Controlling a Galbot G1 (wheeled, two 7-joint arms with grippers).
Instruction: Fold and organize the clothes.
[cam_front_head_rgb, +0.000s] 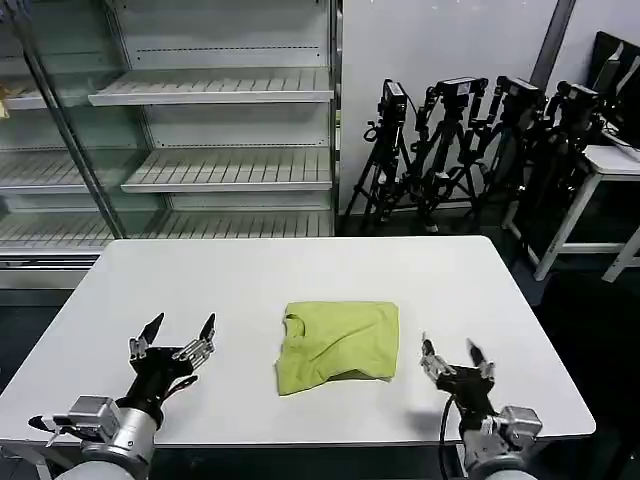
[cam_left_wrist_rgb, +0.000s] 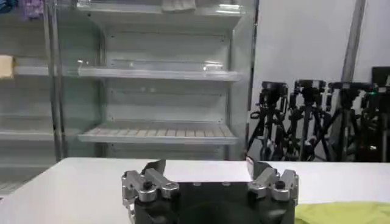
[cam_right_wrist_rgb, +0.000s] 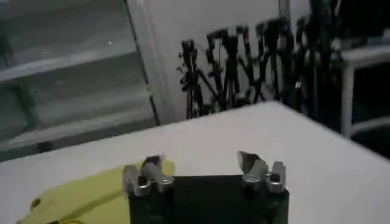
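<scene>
The clothes are one lime yellow-green shirt (cam_front_head_rgb: 338, 343) lying folded into a rough rectangle at the middle of the white table (cam_front_head_rgb: 300, 270), collar toward the left. My left gripper (cam_front_head_rgb: 181, 329) hovers over the table's front left, open and holding nothing, well left of the shirt. My right gripper (cam_front_head_rgb: 447, 350) is open and holds nothing at the front right, just right of the shirt's edge. A corner of the shirt (cam_left_wrist_rgb: 344, 213) shows beside the open left gripper (cam_left_wrist_rgb: 204, 165). Left of the open right gripper (cam_right_wrist_rgb: 198, 159) lies the shirt (cam_right_wrist_rgb: 85, 195).
Glass-fronted white shelving (cam_front_head_rgb: 200, 120) stands behind the table. Several black tripods with cameras (cam_front_head_rgb: 470, 150) crowd the back right. A white side table (cam_front_head_rgb: 610, 165) is at the far right. Bare tabletop surrounds the shirt on all sides.
</scene>
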